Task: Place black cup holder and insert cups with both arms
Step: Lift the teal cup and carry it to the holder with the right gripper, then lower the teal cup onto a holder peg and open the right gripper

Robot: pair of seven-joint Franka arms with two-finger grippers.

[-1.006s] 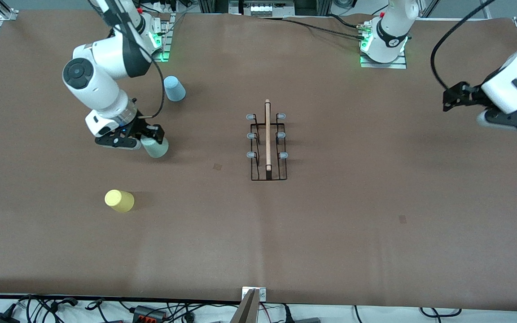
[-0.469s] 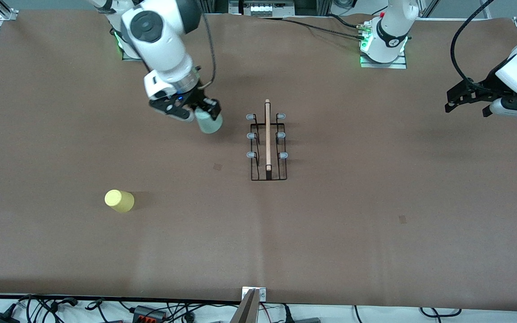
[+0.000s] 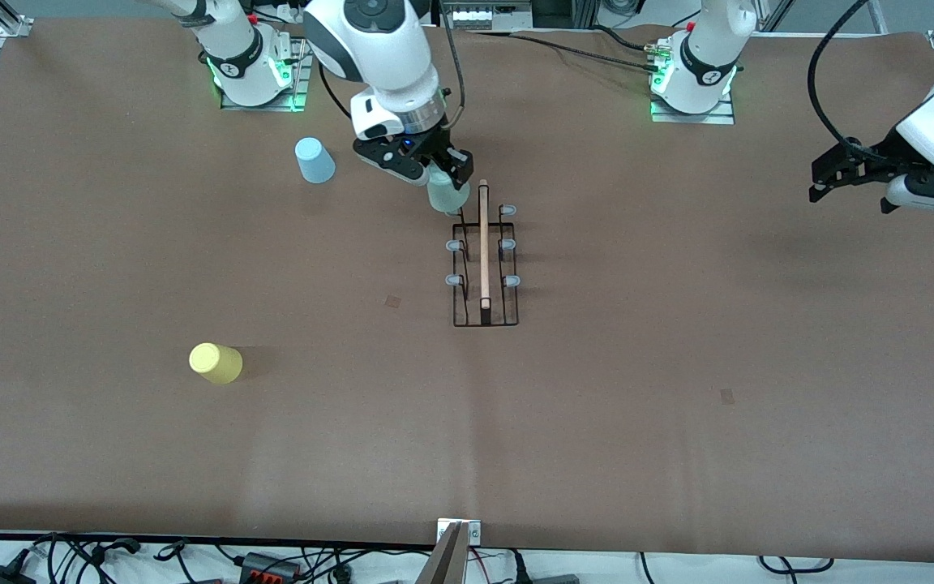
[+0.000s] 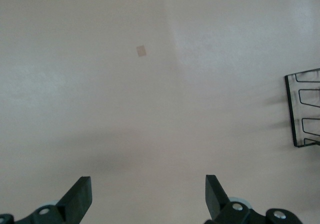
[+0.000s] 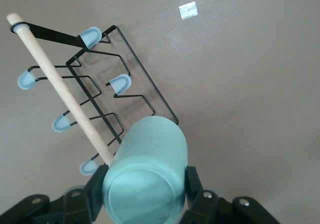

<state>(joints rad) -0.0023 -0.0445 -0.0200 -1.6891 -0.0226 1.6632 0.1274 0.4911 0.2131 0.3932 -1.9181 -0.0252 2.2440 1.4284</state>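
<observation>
Pale grey-green tapered plastic cup (image 3: pixel 446 195), upper centre: light, stiff, slippery-looking; right gripper (image 3: pixel 431 173) fingers clamp sides over black wire rack (image 3: pixel 484 268). Left gripper (image 3: pixel 854 177) waits, fingers wide.

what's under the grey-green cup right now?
The right gripper holds the grey-green cup over the black cup holder's end farthest from the front camera. Five grey-tipped pegs show; the cup covers the sixth, so contact can't be judged.

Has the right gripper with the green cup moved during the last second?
Yes. The right gripper carried the grey-green cup from near the blue cup toward the black rack; it is now over the rack's end farthest from the front camera.
</observation>
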